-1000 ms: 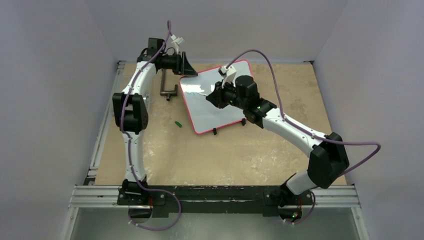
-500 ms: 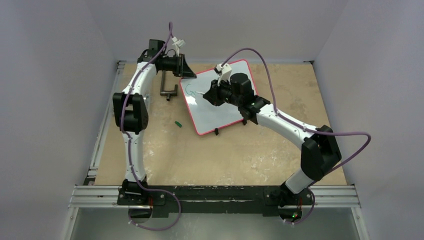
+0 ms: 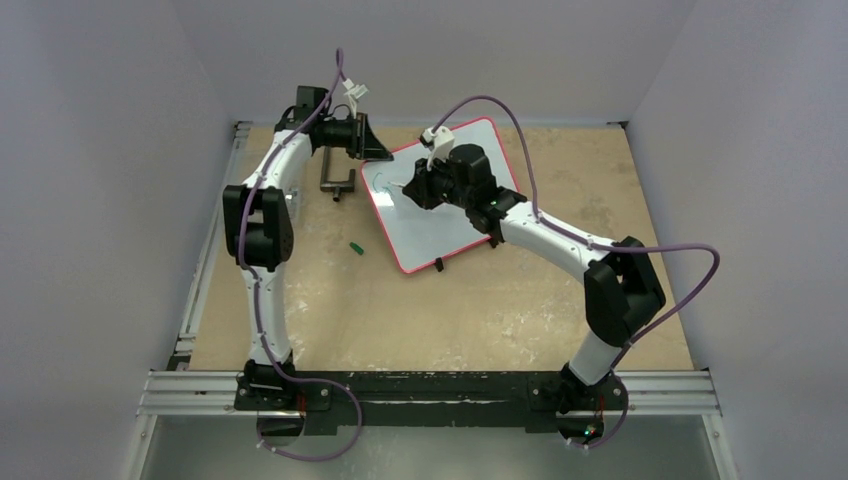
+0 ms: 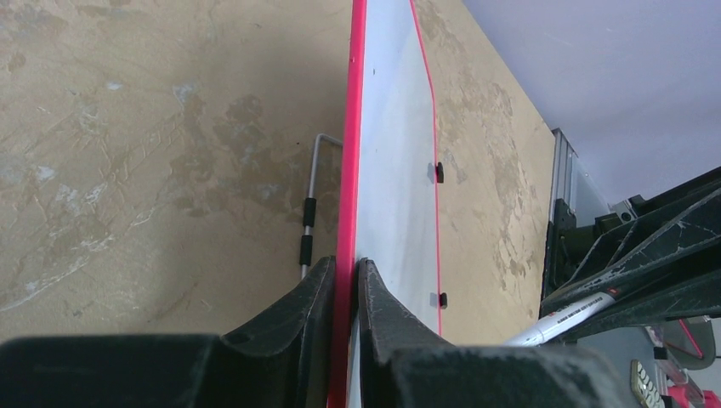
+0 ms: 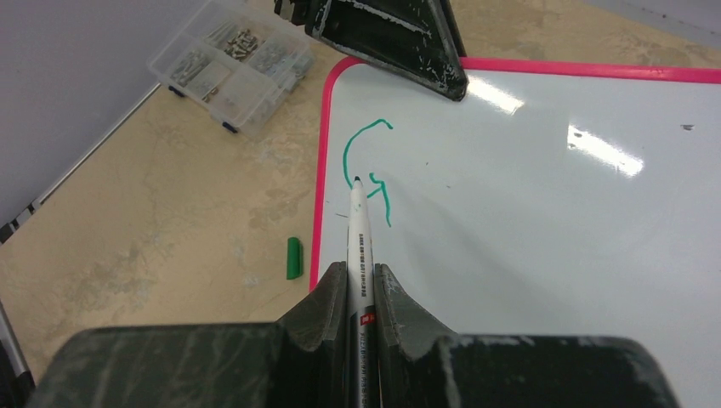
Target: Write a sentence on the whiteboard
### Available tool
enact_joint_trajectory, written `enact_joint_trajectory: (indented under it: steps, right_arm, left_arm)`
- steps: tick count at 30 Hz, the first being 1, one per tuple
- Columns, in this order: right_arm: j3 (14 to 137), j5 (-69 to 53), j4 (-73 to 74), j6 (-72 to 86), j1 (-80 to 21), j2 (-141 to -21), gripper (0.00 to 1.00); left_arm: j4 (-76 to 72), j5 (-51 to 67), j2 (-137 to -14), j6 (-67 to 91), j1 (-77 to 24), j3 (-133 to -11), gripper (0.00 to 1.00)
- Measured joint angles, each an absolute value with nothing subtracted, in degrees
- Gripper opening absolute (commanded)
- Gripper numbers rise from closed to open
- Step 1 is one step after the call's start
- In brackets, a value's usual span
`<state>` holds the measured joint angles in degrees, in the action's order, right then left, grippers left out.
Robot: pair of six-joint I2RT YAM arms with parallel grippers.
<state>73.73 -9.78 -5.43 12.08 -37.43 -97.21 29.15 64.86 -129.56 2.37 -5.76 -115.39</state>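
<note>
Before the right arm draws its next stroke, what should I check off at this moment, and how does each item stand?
1. Board held: the left gripper clamps the whiteboard by its red edge, one finger on each face. Ok.
2. Pen held: the right gripper is shut on the marker, which points straight ahead. Ok.
3. Tip contact: the tip sits by the green letter; whether it touches or hovers, cannot tell.
4. Sentence finished: only one letter is written. Not ok.
5. Writing room: bare white surface lies beside the letter. Ok.
6. The green cap lies on the table, off the board. Ok.
</note>
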Motion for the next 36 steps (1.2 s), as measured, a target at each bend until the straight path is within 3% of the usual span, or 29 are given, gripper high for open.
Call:
enact_joint_trajectory:
  steps: [19,36]
  right_arm:
    - [78.52,-4.01,-4.45,11.29,-36.8,-102.72,0.0]
    - [80.01,-5.61,-3.77,11.29,-36.73,-104.64,0.0]
  left_arm:
    - [25.06,65.1,-127.22,1.87,-5.76,-111.35,0.0]
    - [24.75,64.95,-127.04,1.52,-5.76,-110.98,0.0]
